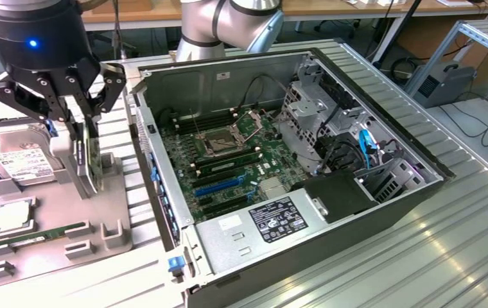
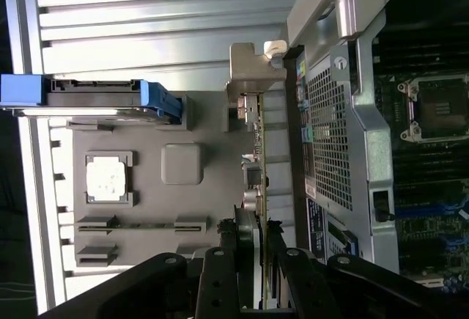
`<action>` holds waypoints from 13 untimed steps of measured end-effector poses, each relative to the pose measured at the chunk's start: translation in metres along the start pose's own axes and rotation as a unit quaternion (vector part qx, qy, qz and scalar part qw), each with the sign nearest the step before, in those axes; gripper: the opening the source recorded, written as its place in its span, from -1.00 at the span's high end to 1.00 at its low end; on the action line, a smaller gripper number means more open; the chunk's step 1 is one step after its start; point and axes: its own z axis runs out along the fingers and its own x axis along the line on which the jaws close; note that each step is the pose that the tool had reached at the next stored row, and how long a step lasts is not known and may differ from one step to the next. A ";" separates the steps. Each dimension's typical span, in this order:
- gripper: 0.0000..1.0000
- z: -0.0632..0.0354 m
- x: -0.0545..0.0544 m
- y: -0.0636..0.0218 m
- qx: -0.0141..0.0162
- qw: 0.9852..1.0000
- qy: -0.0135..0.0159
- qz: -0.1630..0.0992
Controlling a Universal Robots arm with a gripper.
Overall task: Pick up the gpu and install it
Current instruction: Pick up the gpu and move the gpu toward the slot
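Observation:
The gpu (image 1: 87, 165) is a thin dark card standing on edge over the grey holder tray (image 1: 117, 199), at the exterior view's left beside the open computer case (image 1: 253, 269). My gripper (image 1: 79, 125) comes down from above and its fingers press both faces of the card's upper edge. In the wrist view the gpu (image 2: 258, 150) runs edge-on away from my gripper (image 2: 256, 232), with its silvery bracket (image 2: 249, 66) at the far end. The motherboard (image 1: 218, 157) lies bare inside the case, with blue slots (image 1: 220, 186) near its front.
On the tray lie a hard drive (image 1: 17, 157) with a white label, a square processor chip (image 1: 13, 217) and a green RAM stick (image 1: 36, 237). The case's metal wall (image 1: 154, 167) rises right beside the card. Cables and a drive cage (image 1: 313, 109) fill the case's far side.

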 end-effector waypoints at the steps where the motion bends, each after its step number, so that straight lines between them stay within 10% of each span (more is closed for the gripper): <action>1: 0.46 -0.0016 0.000 0.0001 0.000 1.000 0.000 0.000; 13: 0.46 -0.0142 0.000 0.0006 0.000 1.000 0.000 0.000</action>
